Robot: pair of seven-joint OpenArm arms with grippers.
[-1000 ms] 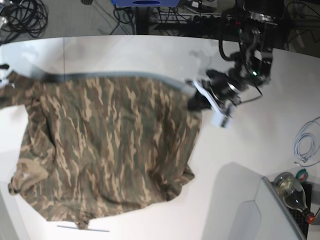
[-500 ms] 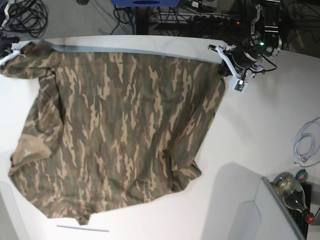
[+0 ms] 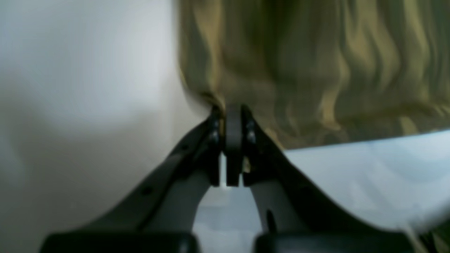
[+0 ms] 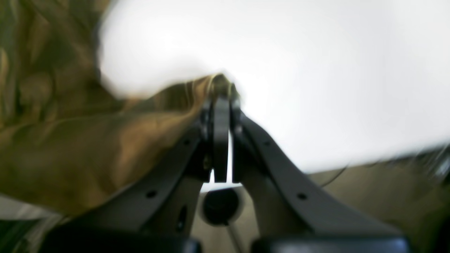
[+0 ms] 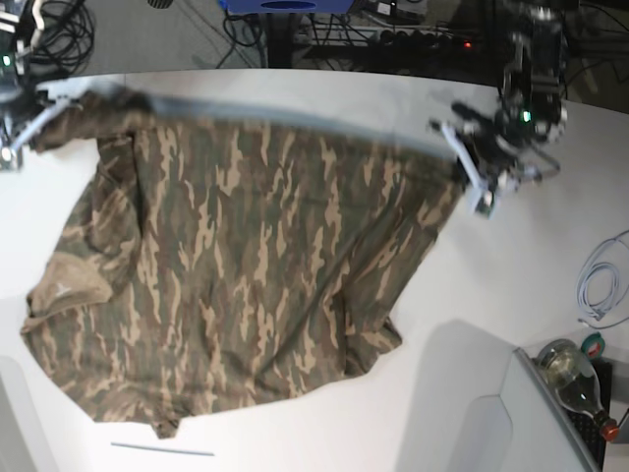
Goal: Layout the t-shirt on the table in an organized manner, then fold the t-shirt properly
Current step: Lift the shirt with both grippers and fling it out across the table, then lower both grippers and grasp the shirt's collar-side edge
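Stretching the soft, limp t-shirt above the desk, left hand and right hand clamped on its far corners; best gripped there.

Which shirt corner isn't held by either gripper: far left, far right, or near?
The near corners of the t-shirt: they lie on the table. The left gripper and right gripper pinch the far corners.

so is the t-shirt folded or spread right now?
Spread, unfolded: the t-shirt lies open across the table, far edge held by both grippers.
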